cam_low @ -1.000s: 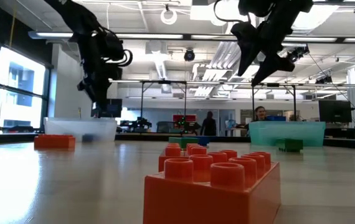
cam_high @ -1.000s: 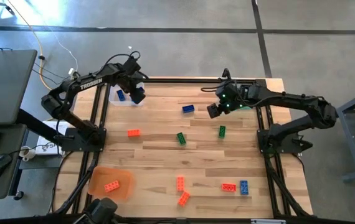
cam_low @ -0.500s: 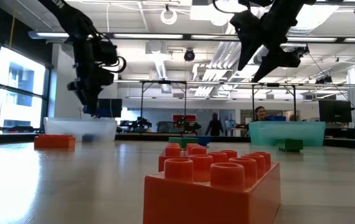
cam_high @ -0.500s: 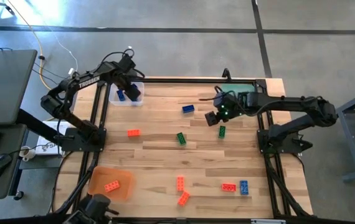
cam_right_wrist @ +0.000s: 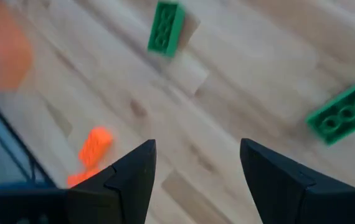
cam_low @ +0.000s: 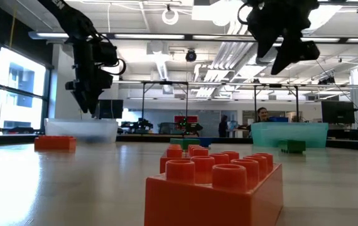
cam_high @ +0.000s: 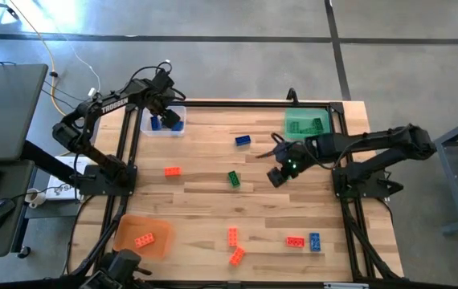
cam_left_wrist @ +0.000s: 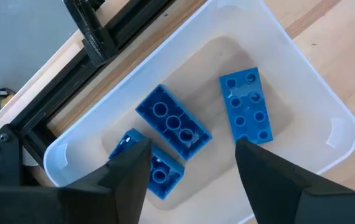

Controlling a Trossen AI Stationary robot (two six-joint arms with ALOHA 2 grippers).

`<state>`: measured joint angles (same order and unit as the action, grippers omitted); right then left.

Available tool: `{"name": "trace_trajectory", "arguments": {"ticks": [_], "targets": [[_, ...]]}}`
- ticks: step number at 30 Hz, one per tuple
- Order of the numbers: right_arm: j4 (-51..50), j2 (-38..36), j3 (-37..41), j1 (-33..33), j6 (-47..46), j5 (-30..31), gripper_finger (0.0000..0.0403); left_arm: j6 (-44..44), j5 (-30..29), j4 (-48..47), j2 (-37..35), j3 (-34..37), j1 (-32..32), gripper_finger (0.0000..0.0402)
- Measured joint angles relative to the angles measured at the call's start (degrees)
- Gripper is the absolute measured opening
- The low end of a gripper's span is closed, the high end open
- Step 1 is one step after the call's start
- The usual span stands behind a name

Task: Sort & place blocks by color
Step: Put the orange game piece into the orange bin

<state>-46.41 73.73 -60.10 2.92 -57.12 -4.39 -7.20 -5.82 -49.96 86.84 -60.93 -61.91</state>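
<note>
Left tool [cam_left_wrist: 190, 171] hangs released over the clear tray [cam_left_wrist: 327, 134] holding three blue blocks [cam_left_wrist: 173, 122]; your right tool [cam_right_wrist: 193, 171], also released, may nudge the green block [cam_right_wrist: 344, 112] aside.

Low across the tabletop, bricks up close.
Nearest: large orange-red block [cam_low: 213, 196], another [cam_low: 195, 155] just behind. Far left: clear tray [cam_low: 80, 130], orange block [cam_low: 55, 142] beside it. Far right: green tray [cam_low: 289, 134], green block [cam_low: 292, 146] in front. Above: left gripper [cam_low: 86, 94], right gripper [cam_low: 279, 53].
</note>
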Motion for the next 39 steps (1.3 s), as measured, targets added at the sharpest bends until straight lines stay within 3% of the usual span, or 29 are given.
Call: {"name": "trace_trajectory", "arguments": {"ticks": [8,15,22,29,39], "targets": [[-1.59,0.02,0.00,6.77,-0.09,-2.98,0.0220,0.15,3.99,-0.21,-0.48,0.00,0.23,0.0218],[-7.03,0.02,0.02,12.35,-4.46,-3.16,0.0232,2.62,8.55,-0.21,-5.96,0.00,3.76,0.0217],[-7.81,0.99,0.02,18.77,-5.62,-2.98,0.0267,10.67,12.86,-0.27,-13.43,0.00,9.52,0.0217],[-7.43,5.28,0.02,26.70,-4.80,-4.59,0.0273,21.08,17.49,-0.23,-19.59,0.00,16.24,0.0217],[-1.32,10.79,0.02,35.02,-2.58,-3.20,0.0273,28.50,17.24,-0.29,-23.45,0.00,24.65,0.0217]]}}
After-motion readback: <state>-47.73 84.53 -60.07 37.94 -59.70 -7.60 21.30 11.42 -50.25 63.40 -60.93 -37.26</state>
